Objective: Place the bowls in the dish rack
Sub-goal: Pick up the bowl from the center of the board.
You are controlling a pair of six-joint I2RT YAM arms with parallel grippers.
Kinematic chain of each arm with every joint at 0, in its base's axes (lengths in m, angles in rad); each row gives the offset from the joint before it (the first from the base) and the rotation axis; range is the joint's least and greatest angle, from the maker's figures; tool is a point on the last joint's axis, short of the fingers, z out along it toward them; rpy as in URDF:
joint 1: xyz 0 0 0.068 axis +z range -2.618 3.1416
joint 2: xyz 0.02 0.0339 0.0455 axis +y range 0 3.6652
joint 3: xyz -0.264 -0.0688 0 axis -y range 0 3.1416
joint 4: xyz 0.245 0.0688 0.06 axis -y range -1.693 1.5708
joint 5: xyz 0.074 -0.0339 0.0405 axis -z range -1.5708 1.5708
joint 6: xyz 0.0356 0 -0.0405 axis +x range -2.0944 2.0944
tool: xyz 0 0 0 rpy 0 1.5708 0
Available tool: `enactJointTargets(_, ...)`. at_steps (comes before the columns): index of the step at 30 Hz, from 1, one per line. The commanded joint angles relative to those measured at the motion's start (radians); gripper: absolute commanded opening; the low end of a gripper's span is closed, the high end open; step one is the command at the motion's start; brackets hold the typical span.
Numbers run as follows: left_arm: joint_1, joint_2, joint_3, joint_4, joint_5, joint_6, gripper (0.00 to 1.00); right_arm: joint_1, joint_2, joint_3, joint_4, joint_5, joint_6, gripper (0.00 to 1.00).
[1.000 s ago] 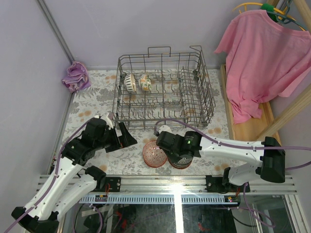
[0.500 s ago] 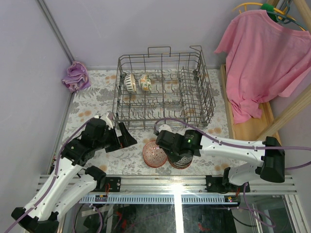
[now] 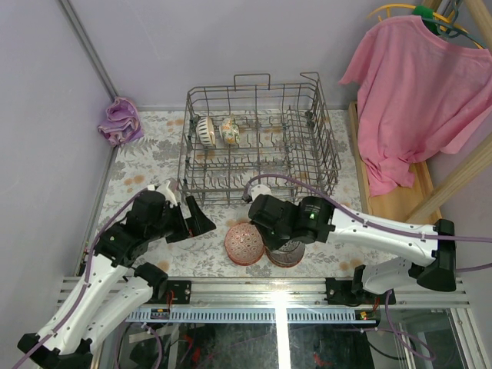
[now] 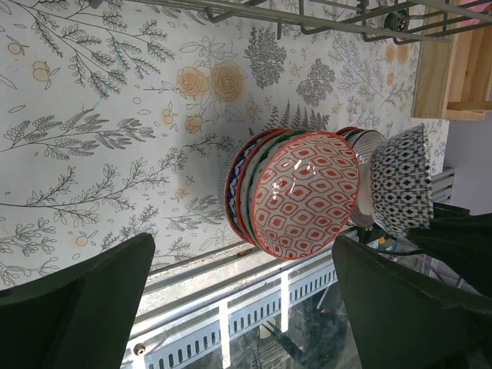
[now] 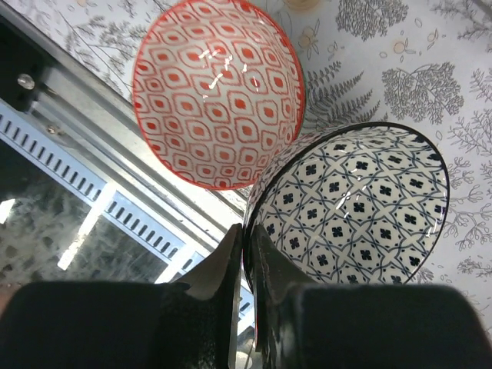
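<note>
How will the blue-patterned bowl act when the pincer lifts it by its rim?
The blue-patterned bowl is probably stiff: it looks like hard glazed pottery. Its shiny glaze may be slippery, and the right pincer grips only a thin bit of rim, so it could swing or slip. If dropped, it would likely chip.

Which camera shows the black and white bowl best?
The right wrist view: the black and white bowl fills much of the frame, pattern and rim clear, with the right gripper pinching its rim. The left wrist view shows it side-on at the right edge. From above, the right arm hides most of it.
</note>
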Motion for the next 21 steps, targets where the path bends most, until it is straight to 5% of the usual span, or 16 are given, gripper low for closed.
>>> enactJointTargets(1, -0.003, -0.012, -0.005, 0.014, 0.082, 0.025, 1.0, 0.006, -0.034, 0.123, -0.007, -0.008, -0.001, 0.0)
enactJointTargets(13, -0.004, -0.015, -0.014, 0.005, 0.068, 0.03, 1.0, -0.019, -0.023, 0.296, -0.044, 0.028, -0.056, 0.0)
enactJointTargets(21, -0.004, -0.037, -0.037, 0.023, 0.081, 0.017, 1.0, -0.329, 0.021, 0.444, 0.064, -0.208, -0.143, 0.0)
